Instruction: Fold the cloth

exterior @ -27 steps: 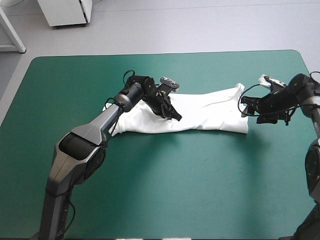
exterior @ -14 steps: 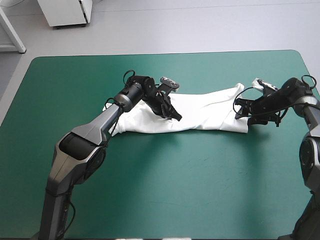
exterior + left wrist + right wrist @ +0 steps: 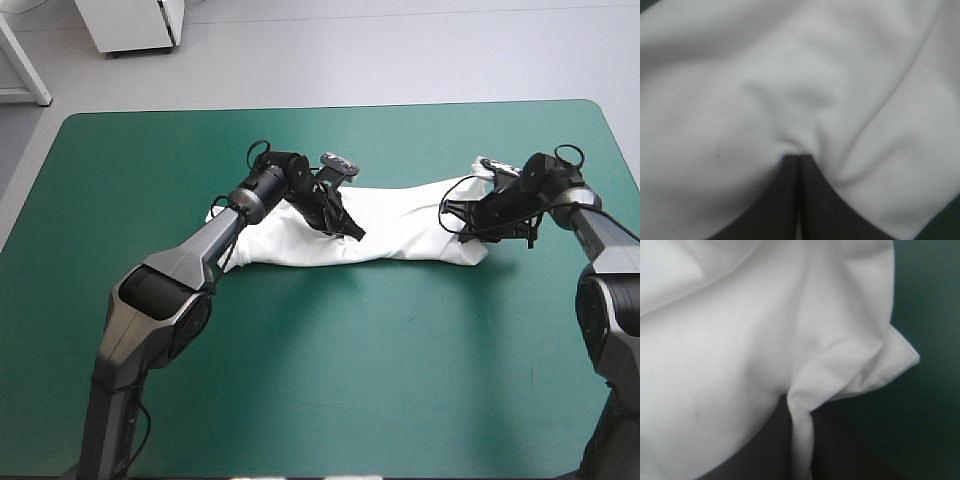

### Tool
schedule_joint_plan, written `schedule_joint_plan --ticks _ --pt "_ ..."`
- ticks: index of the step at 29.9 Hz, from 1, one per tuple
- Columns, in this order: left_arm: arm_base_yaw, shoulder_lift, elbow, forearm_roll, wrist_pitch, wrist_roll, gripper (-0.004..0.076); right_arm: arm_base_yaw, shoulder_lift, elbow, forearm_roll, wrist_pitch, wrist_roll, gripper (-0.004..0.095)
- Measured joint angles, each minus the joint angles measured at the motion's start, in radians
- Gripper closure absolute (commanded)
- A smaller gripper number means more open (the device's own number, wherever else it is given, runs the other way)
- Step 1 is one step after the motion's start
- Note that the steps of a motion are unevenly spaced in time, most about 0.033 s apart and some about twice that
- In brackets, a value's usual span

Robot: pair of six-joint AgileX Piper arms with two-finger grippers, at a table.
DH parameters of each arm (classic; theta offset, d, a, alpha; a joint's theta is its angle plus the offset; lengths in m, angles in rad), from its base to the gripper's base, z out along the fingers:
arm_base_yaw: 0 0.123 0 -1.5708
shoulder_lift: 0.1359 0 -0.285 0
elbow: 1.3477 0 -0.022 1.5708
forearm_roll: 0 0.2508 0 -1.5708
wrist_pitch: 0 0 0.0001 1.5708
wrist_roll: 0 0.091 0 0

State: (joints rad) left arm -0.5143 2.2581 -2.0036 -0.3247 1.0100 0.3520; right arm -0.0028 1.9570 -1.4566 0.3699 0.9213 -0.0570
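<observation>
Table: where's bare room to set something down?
Widest: near half of the table, T-shirt to near edge; the left arm crosses its left part. Also the far strip beyond the T-shirt. Crowded: middle band, left gripper and right gripper shut on the T-shirt.

You have one T-shirt [image 3: 400, 225], white; one table [image 3: 350, 380], covered teal-green, under it; two pincers in all, one left pincer [image 3: 352, 234] and one right pincer [image 3: 457, 223]; that is your whole count.
</observation>
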Motion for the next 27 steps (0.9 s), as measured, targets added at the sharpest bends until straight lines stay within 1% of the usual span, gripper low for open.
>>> schedule_joint_plan --ticks 6,11,19,27 --pt "0.000 0.000 0.000 -0.001 0.000 0.000 0.0733 0.007 0.002 -0.040 -0.018 0.031 0.010 0.0924" --pt "0.000 0.000 0.000 -0.003 -0.002 0.000 0.0733 0.012 -0.010 -0.092 -0.028 0.081 0.010 0.0924" --pt "0.000 0.000 0.000 -0.004 -0.002 0.000 0.0733 0.026 -0.117 -0.132 0.024 0.105 0.003 0.0924" --pt "0.000 0.000 0.000 -0.006 -0.003 0.000 0.0733 0.096 -0.182 -0.183 0.133 0.108 -0.088 0.0925"
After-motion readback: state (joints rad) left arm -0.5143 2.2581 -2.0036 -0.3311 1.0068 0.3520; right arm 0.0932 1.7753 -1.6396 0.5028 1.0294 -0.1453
